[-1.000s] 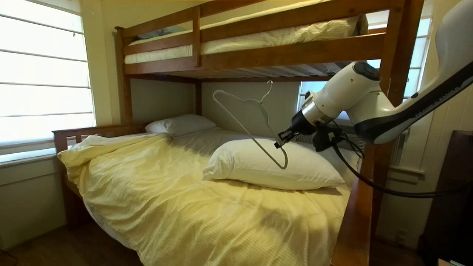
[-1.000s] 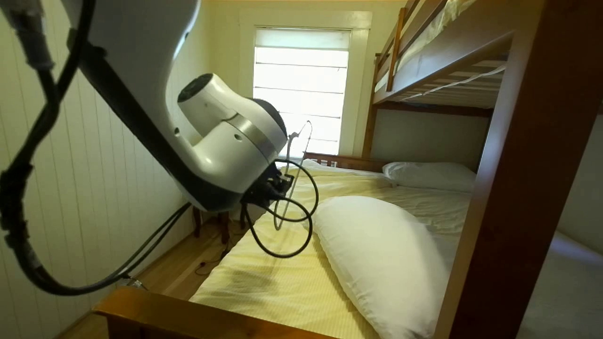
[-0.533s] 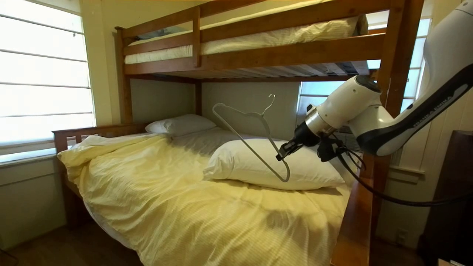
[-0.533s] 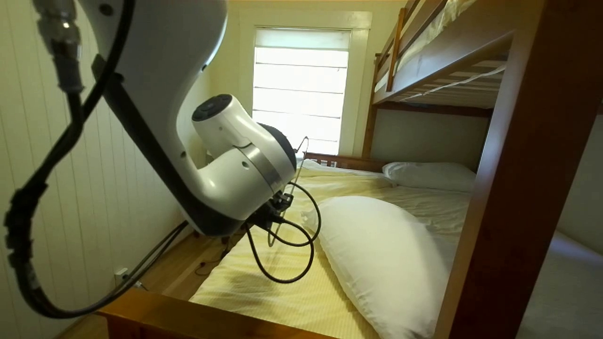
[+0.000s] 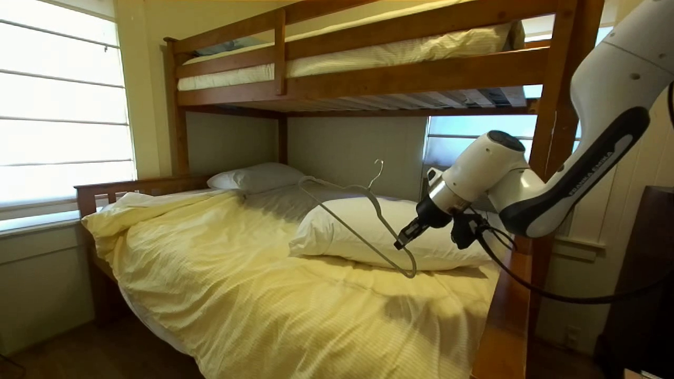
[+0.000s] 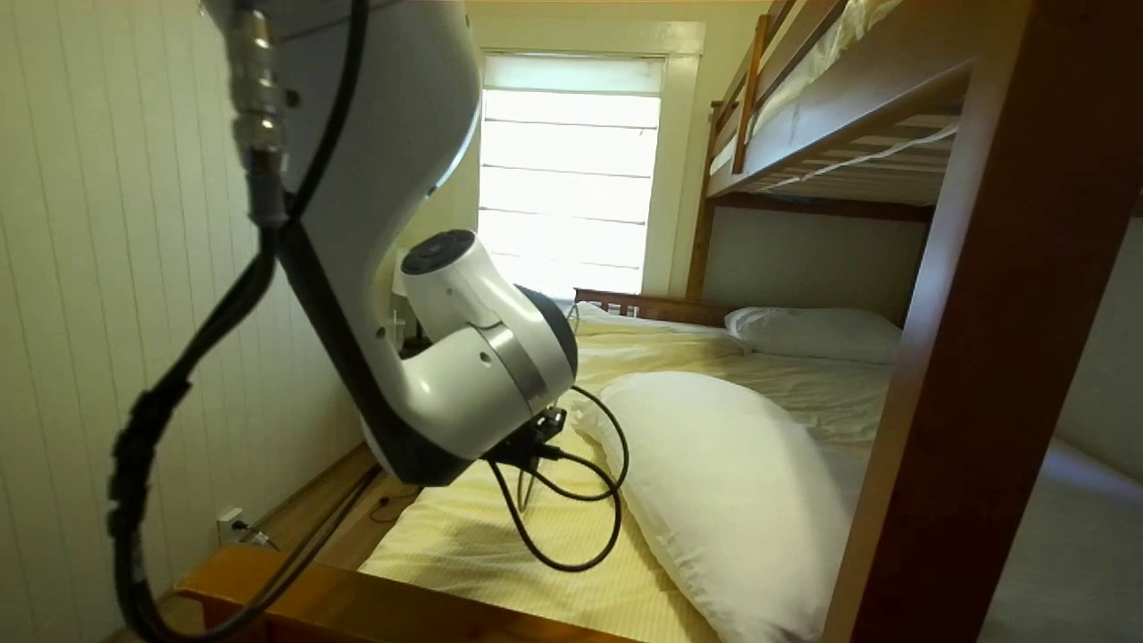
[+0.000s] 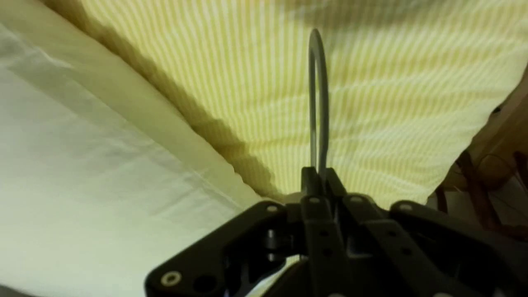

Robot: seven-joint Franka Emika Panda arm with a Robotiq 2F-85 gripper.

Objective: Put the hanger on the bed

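The thin grey hanger (image 5: 377, 204) hangs tilted over the lower bunk, its hook up, in an exterior view. My gripper (image 5: 398, 245) is shut on it near its lower corner. In the wrist view the gripper (image 7: 321, 175) pinches the hanger (image 7: 324, 107), whose rounded end points out over the striped comforter. The bed (image 5: 253, 284) has a pale yellow comforter, which also shows in the wrist view (image 7: 247, 82). I cannot tell whether the lower corner touches the bed. In an exterior view the arm hides most of the hanger; a lower loop (image 6: 529, 487) shows.
A large white pillow (image 5: 326, 231) lies behind the hanger, close beside the gripper in the wrist view (image 7: 103, 185). Another pillow (image 5: 263, 176) lies at the far end. The upper bunk rail (image 5: 421, 73), a wooden post (image 6: 964, 357) and the end board (image 6: 384, 598) frame the space.
The arm and gripper have moved down with the hanger held. The hanger has dropped from higher up in front of the pillow to a lower place in front of it, close to the comforter.
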